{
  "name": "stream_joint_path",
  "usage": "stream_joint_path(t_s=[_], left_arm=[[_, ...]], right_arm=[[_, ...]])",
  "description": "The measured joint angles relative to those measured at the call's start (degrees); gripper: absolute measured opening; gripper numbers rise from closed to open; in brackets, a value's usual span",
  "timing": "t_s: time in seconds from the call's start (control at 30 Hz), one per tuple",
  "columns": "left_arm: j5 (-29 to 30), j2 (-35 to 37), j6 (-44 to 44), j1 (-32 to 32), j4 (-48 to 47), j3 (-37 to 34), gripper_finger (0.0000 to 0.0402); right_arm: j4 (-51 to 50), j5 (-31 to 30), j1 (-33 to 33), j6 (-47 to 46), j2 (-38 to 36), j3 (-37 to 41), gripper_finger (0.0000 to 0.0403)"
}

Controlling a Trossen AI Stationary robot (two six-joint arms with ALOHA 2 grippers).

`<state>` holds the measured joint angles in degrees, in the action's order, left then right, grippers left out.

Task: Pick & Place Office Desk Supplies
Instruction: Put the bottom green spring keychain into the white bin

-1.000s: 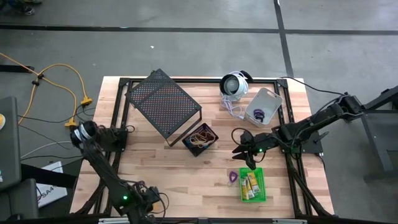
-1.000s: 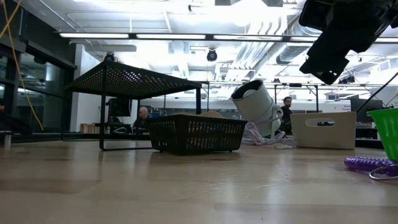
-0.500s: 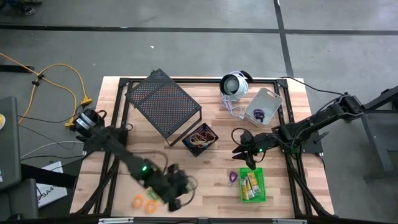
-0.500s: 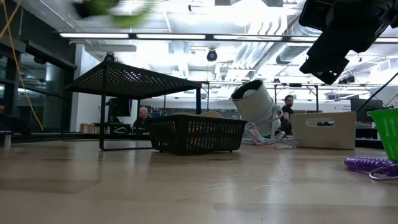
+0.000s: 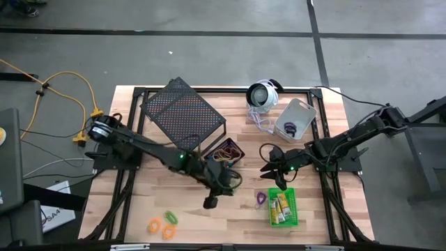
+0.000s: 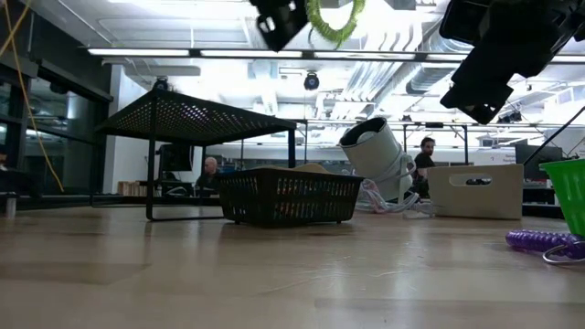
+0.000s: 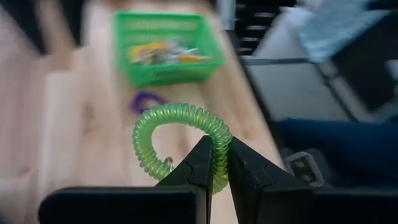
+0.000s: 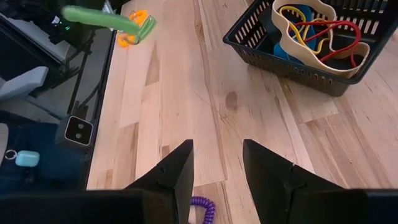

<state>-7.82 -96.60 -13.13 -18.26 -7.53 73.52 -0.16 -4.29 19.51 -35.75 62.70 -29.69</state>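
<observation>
My left gripper (image 5: 217,189) hangs above the table's middle, shut on a green coiled loop (image 7: 180,134) that shows high up in the low view (image 6: 334,20). Ahead of it lie a purple loop (image 7: 146,101) and the green bin (image 5: 283,206) with yellow pieces in it. My right gripper (image 8: 217,168) waits open over bare wood left of the grey bin (image 5: 296,120), which has a purple loop inside. The black bin (image 5: 224,155) contains several loops. An orange loop (image 5: 160,226) and a green loop (image 5: 171,218) lie near the front left. My left gripper pinches one stretch of the green loop's coil (image 7: 219,149) between its two fingers. The fingers slant downward, toward the green bin at the table's right. The rest of the ring stands out beyond the fingertips, lifted clear of the table.
A large black mesh rack (image 5: 182,115) stands at the far left, right beside the black bin. A round white device (image 5: 262,94) with a cord sits at the far edge. Bare wood lies between the black bin and the green bin.
My left gripper has swung from the near left corner toward the table's middle and risen, rolling its wrist, with the green loop still held. The orange and green loops on the table at the front left have come into view behind it.
</observation>
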Motion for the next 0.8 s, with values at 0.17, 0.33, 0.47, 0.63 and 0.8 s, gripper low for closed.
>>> stream_joint_path(t_s=[0.17,0.33,0.47,0.63,0.8], left_arm=[[-18.56,0.00,6.18,3.86,7.01,0.00,0.0026],[-22.01,0.00,7.35,7.30,9.48,0.00,0.0026],[-21.95,-0.78,7.83,9.52,9.60,0.05,0.0026],[-22.10,-3.38,9.05,11.21,9.63,0.00,0.0026],[-22.37,-5.47,8.83,12.12,12.04,0.00,0.0026]], right_arm=[[0.00,0.00,-0.01,0.00,0.00,0.00,0.0126],[0.00,0.00,0.00,0.00,0.00,0.00,0.0126],[0.03,-0.36,-0.02,1.05,0.00,0.00,0.0126],[0.12,-1.81,-0.02,4.16,0.00,0.00,0.0126],[3.24,-1.64,-0.01,4.11,0.00,-0.01,0.0126]])
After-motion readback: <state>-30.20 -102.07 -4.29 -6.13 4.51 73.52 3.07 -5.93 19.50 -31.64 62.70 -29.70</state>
